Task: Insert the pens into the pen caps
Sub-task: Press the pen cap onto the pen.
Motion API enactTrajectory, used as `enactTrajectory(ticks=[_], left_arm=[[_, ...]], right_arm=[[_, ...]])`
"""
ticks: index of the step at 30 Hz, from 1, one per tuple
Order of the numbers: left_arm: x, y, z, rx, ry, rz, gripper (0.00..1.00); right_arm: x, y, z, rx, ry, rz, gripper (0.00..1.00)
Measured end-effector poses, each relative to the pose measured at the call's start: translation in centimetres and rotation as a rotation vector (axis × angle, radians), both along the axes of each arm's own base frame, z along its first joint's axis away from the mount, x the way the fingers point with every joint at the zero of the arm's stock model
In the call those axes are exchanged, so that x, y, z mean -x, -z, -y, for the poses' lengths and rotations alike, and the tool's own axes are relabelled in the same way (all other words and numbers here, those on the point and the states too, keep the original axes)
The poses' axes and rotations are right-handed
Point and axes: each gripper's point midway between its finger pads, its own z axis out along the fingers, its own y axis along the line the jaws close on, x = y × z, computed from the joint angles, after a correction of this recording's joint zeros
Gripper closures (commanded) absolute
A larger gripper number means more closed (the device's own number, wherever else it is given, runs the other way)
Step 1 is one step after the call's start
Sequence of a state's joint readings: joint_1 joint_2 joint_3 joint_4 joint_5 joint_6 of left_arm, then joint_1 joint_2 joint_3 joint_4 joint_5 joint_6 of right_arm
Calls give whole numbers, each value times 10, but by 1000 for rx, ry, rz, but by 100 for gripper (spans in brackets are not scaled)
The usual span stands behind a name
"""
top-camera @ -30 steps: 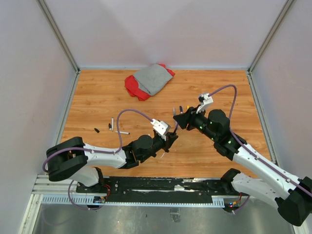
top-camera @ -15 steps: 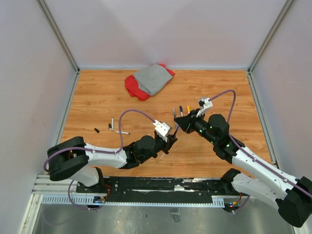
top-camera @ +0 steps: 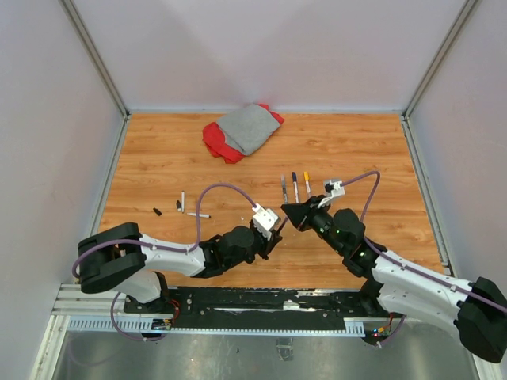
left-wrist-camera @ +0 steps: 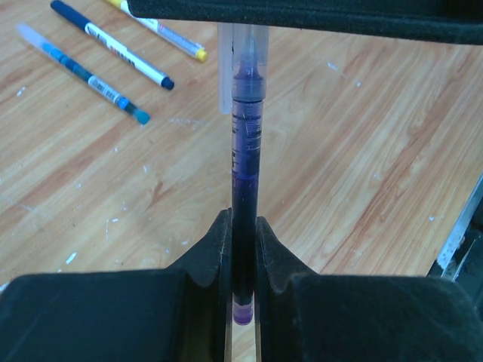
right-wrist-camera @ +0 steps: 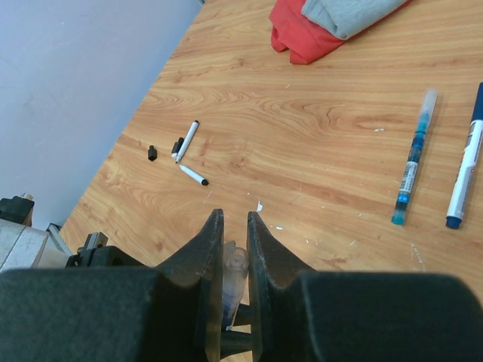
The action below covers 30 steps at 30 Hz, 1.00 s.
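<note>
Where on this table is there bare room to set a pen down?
The table is bare right of the cloth pile, out past the three pens, and in the far left corner. Crowded: the middle, where the left fingers and right fingers meet, and the left patch with two pens and loose caps.

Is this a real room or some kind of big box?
It looks like a robot test booth, probably in a lab. A wooden table is boxed in by plain walls. A left arm and right arm are bolted to a rail, with pens laid out for practice.
</note>
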<state>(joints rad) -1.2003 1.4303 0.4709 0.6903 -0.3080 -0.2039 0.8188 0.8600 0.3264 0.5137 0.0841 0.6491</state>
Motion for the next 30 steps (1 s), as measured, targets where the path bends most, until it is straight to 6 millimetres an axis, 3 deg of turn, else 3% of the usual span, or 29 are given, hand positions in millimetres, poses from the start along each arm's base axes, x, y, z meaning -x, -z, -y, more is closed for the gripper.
enactTrajectory(ticks=[18,30], left_arm=[[6,48,-33,-170,-45,-68,99],[5,52,-37,-191,-59,-78,100]], right_arm=[[5,50,-35,-8,95,-80,99],[4,48,-36,-5,111,-86,99]])
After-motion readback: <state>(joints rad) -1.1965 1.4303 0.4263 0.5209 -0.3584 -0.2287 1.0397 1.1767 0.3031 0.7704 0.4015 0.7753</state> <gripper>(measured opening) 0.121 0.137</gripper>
